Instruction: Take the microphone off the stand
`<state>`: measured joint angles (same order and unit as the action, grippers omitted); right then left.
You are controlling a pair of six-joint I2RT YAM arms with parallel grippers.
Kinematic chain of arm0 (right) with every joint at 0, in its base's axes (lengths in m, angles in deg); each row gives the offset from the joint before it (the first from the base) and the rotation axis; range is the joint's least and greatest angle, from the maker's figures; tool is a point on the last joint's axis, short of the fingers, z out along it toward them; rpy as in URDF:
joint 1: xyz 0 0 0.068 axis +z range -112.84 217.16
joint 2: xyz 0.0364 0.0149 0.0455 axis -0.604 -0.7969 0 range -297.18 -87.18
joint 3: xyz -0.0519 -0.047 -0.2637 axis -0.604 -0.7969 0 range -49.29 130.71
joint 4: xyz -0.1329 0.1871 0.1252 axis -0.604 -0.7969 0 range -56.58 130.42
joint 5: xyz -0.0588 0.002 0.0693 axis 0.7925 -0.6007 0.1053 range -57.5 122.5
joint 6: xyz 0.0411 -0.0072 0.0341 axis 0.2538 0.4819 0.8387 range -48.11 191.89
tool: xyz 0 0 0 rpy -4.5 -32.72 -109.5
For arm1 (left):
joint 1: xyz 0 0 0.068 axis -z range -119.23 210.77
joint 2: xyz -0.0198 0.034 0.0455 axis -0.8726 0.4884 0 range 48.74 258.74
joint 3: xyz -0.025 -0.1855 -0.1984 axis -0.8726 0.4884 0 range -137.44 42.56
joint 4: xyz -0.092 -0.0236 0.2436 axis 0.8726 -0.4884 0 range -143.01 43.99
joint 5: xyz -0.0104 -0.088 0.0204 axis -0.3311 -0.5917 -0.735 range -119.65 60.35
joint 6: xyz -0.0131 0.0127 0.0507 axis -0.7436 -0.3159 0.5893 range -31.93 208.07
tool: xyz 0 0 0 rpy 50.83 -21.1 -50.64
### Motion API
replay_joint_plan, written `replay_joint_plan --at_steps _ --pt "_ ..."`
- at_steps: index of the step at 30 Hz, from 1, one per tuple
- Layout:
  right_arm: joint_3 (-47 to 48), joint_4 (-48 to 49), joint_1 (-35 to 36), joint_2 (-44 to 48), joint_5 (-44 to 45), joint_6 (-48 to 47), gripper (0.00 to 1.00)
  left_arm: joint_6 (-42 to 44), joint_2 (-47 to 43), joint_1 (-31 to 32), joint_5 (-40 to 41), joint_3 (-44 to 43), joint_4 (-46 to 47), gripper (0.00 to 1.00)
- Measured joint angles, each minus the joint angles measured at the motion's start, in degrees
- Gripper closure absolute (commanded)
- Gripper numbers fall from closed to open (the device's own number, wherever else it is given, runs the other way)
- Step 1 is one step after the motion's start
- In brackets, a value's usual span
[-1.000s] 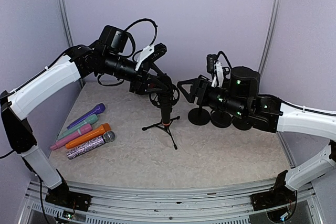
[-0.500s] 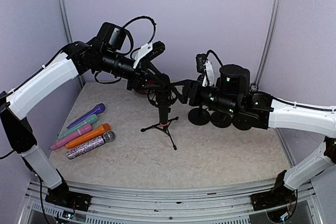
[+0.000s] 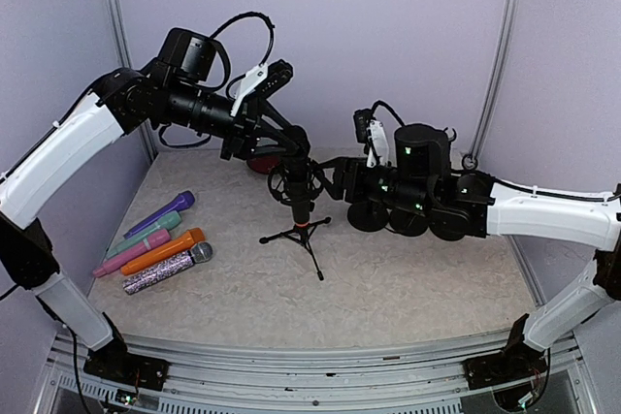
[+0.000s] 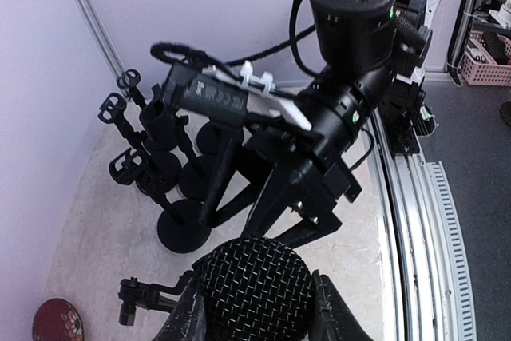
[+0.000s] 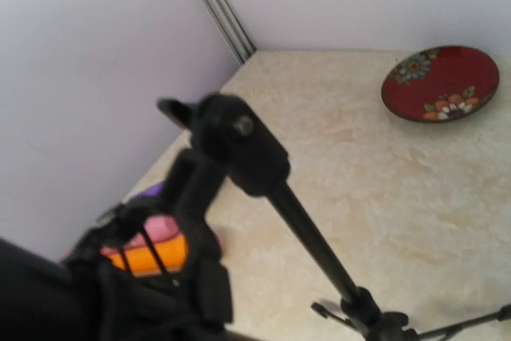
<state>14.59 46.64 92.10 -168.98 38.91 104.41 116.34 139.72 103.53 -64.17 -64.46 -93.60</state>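
Note:
A black microphone [image 3: 303,203] with an orange ring stands upright in the clip of a small black tripod stand [image 3: 299,236] at the table's middle. My left gripper [image 3: 293,147] reaches down from the upper left and is shut on the microphone's mesh head [image 4: 254,289], one finger on each side. My right gripper [image 3: 332,177] comes in from the right, open, its tips close beside the stand at clip height. In the right wrist view the stand's joint [image 5: 239,149] and pole [image 5: 319,249] fill the middle, and the microphone itself is hidden.
Several coloured microphones [image 3: 155,244] lie at the left of the table. A red patterned plate [image 3: 260,160] lies behind the stand. Three black round-base stands [image 3: 408,220] stand under my right arm. Walls close the back and both sides.
My right arm has moved slightly left and down beside the tripod stand. My left arm has shifted slightly left and up, and its gripper has closed on the microphone head.

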Motion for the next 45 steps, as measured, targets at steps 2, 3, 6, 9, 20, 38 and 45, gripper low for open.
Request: replay_joint_plan --at_steps 2,3,6,9,20,38,45 --pt "0.0 -0.6 0.0 -0.4 0.0 -0.2 0.36 -0.2 -0.7 0.1 0.0 -1.1 0.3 0.82" --pt "0.0 -0.8 0.0 -0.6 0.1 -0.2 0.36 -0.4 -1.2 0.1 0.0 -1.7 0.5 0.82" --pt "0.4 -1.0 0.0 -0.8 0.3 -0.5 0.38 -0.9 -2.6 0.1 -0.2 -3.0 0.8 0.82" --pt "1.2 -2.0 0.0 -1.1 0.7 -1.3 0.39 -1.1 -4.5 0.1 -0.6 -3.2 1.1 0.82" --pt "2.7 -3.3 0.0 -2.0 2.4 -3.5 0.41 -1.1 -8.2 0.4 0.1 -5.0 1.1 0.82" --pt "4.8 -6.0 0.0 -2.6 3.9 -5.6 0.3 2.0 -18.1 0.1 2.1 -3.0 1.6 0.83" --pt "4.9 -6.2 0.6 -1.1 5.6 -12.2 0.19 3.3 -22.1 -2.2 4.0 2.0 0.1 0.84"
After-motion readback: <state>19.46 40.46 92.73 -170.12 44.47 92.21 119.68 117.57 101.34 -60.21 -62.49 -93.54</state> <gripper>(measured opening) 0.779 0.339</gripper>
